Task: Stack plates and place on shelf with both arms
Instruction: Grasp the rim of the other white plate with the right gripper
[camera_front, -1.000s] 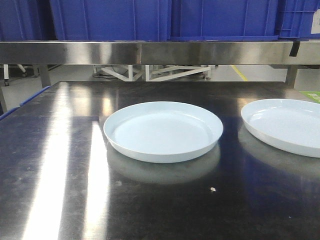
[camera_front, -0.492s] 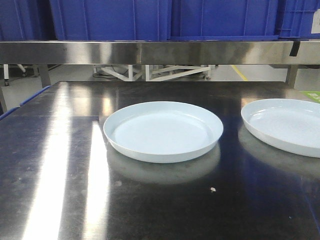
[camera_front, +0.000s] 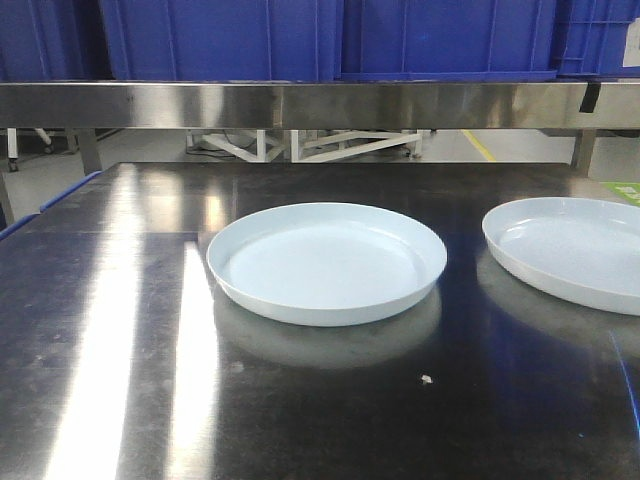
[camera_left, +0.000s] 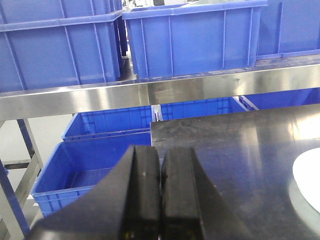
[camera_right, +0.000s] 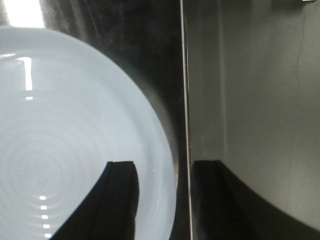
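Centre plate (camera_front: 325, 262), right-edge plate (camera_front: 575, 250) on steel table (camera_front: 120, 350), left gripper (camera_left: 160, 167) pressed together (lower centre), right gripper (camera_right: 162, 172) spread over plate rim.

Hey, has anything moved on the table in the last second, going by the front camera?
Nothing visibly changed. The centre plate and the right plate lie apart and unstacked on the steel table, just as before.

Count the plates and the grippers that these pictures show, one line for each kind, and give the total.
Plates: 2, the centre plate and the right plate.
Grippers: 2, the left gripper and the right gripper.
Total: 4.
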